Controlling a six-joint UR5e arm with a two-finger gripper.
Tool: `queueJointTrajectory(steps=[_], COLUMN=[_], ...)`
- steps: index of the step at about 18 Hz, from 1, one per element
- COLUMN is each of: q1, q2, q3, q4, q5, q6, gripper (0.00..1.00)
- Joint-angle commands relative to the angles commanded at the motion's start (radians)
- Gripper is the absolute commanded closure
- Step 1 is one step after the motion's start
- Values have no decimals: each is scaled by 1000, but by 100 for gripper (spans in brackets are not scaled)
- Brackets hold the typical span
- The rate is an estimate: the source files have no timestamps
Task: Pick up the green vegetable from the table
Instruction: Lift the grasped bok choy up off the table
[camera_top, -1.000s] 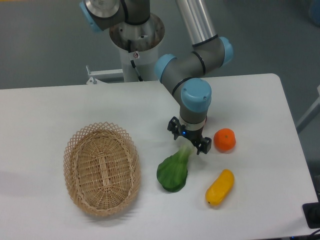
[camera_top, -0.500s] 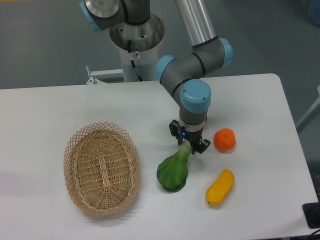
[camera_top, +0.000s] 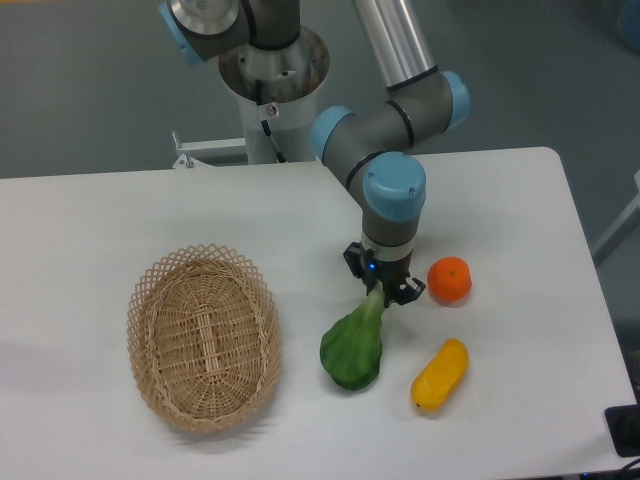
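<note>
Since the earlier frames the gripper (camera_top: 382, 287) has closed from spread fingers onto the stem of the green vegetable (camera_top: 354, 344), and the leafy end has shifted slightly toward the yellow fruit (camera_top: 440, 374). The green vegetable is a toy bok choy with a broad dark-green leaf end and a narrow pale stem, tilted with the stem uppermost; whether the leaf end touches the table (camera_top: 90, 230) cannot be told. It lies right of the wicker basket (camera_top: 203, 336), with the orange (camera_top: 449, 280) further right. The gripper's fingers are pressed together, pinching the pale stem tip from both sides.
</note>
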Motion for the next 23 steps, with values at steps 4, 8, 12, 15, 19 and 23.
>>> queueJointTrajectory(steps=[4,8,12,15,19,23], q1=[8,31,74,92,138,170], q2=[44,81,120,146,187,209], q3=[63,94,123,143,150,152], q4=[-14,-24,-103,-155,-236,-287], q5=[-5,-52,-89,-89,-89,-89], q6=[3,3,15,50,145,242], gripper=[74,74,74,74,74,74])
